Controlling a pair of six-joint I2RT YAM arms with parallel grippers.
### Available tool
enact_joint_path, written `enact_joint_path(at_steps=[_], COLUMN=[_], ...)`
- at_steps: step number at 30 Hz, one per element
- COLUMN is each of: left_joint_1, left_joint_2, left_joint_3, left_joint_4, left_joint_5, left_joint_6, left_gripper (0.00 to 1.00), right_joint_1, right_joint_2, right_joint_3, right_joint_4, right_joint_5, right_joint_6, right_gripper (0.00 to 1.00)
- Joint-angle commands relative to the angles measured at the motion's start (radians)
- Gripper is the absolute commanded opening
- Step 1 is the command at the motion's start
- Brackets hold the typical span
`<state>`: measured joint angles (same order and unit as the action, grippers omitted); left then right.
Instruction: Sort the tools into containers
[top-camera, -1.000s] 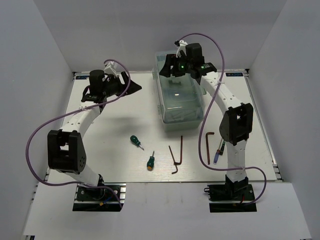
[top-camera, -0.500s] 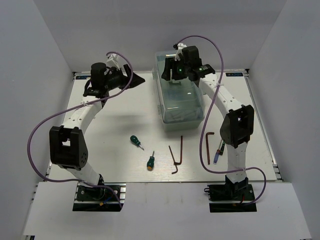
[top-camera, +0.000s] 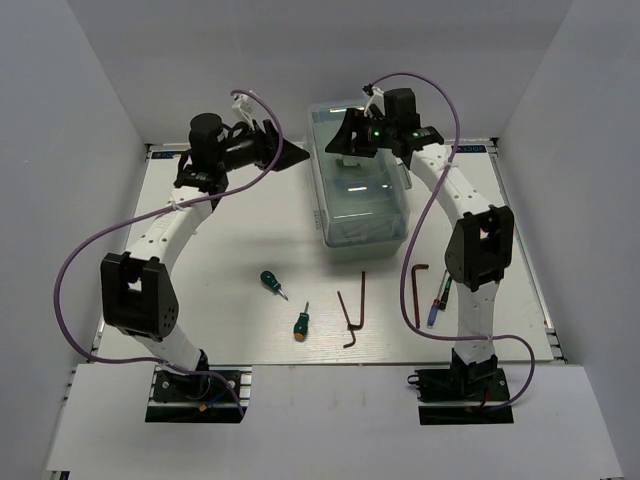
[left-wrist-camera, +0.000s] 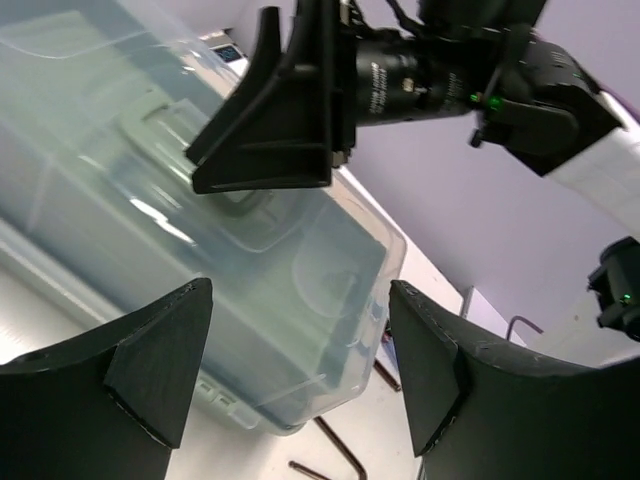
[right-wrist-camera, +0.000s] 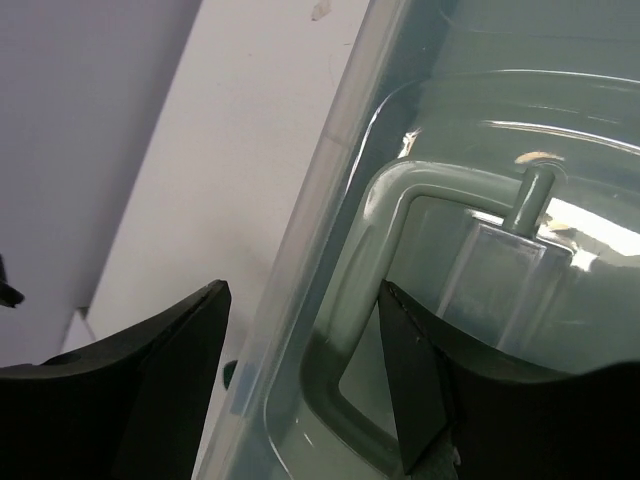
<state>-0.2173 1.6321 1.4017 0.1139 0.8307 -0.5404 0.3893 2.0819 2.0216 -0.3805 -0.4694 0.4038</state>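
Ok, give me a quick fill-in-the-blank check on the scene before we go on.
The lid of the toolbox is ____.
____ green screwdrivers lie on the table.
The right end effector is above the toolbox's carrying ____.
The jaws of the left end effector stand ____.
Missing: closed; two; handle; open.

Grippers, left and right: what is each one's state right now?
Left gripper: open, holding nothing.
Right gripper: open, holding nothing, above the toolbox lid.

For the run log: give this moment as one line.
left gripper: open, beside pale mint-green plastic toolbox | right gripper: open, over translucent lid's handle | green-handled screwdrivers, dark L-shaped hex keys: loose on white table
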Motion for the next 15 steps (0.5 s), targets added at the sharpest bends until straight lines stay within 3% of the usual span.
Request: enact_joint_path(at_steps=[1, 7, 15], left_joint_1=[-0.011, -0.021, -0.030], left_joint_2=[0.009, 0.145, 0.348], left_joint_3=[0.042, 0.152, 0.408], left_joint_4=[0.024, -0.046, -0.118], left_joint_5=[-0.004, -0.108, -0.145], left_joint_6=[-0.019, -0.053, -0.124], left_gripper=[0.81, 0.81, 0.80], right_joint_1=[0.007, -0.020, -0.046], right_joint_2=[0.021, 0.017, 0.017], right_joint_3=[0.049, 0.040, 0.026], right_joint_4=[0.087, 0.161, 0.181], right_joint_5=[-0.201, -0.284, -0.327], right_joint_6=[0.127, 0.184, 0.199], right_gripper=[0.66, 0.65, 0.64])
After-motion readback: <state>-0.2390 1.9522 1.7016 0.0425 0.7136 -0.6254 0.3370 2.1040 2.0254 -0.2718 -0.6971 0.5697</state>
